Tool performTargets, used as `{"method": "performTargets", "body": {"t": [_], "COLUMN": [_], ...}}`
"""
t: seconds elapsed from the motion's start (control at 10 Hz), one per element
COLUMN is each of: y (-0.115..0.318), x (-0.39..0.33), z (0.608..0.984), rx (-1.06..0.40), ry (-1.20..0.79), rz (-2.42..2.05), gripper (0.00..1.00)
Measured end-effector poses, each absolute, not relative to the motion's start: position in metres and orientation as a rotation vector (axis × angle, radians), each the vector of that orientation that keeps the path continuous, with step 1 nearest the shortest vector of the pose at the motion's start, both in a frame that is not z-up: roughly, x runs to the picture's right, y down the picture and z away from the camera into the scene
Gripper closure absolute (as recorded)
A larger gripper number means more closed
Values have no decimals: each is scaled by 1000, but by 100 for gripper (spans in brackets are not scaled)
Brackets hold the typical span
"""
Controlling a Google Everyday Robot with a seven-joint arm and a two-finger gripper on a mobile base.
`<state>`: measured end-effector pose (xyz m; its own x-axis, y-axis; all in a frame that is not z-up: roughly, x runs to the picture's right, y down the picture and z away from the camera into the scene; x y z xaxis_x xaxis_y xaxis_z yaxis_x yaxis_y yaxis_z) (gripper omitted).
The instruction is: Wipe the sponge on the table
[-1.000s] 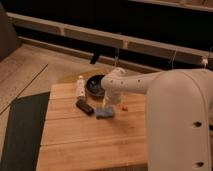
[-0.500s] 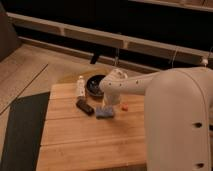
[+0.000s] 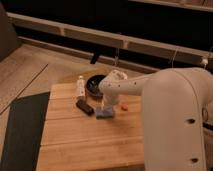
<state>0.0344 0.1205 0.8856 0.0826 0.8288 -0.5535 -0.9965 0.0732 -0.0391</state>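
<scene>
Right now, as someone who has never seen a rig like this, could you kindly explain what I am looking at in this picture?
The big white shape on the right is the robot's single arm. There is only one camera view, looking down on the scene from beside that arm; where the camera is mounted is not known. The arm reaches across and bends down, so its gripper sits right on top of the sponge, a small blue-grey pad lying on the wooden table. Whether it is actually gripping the sponge I cannot tell. Also on the table are a black bar just beside the sponge, a small white bottle, a dark bowl and a small orange item. A dark mat lies on the floor at the picture's left.
</scene>
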Motion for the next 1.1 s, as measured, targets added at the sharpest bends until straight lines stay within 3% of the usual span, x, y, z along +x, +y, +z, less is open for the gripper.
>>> {"method": "performTargets", "body": {"t": [0.4, 0.8, 1.1], "y": [134, 135, 135], "x": [29, 30, 37], "z": [892, 894, 896], "rx": [-512, -493, -472], "ry": [463, 484, 512], "rz": [1480, 1479, 1500], "gripper": [38, 76, 99]}}
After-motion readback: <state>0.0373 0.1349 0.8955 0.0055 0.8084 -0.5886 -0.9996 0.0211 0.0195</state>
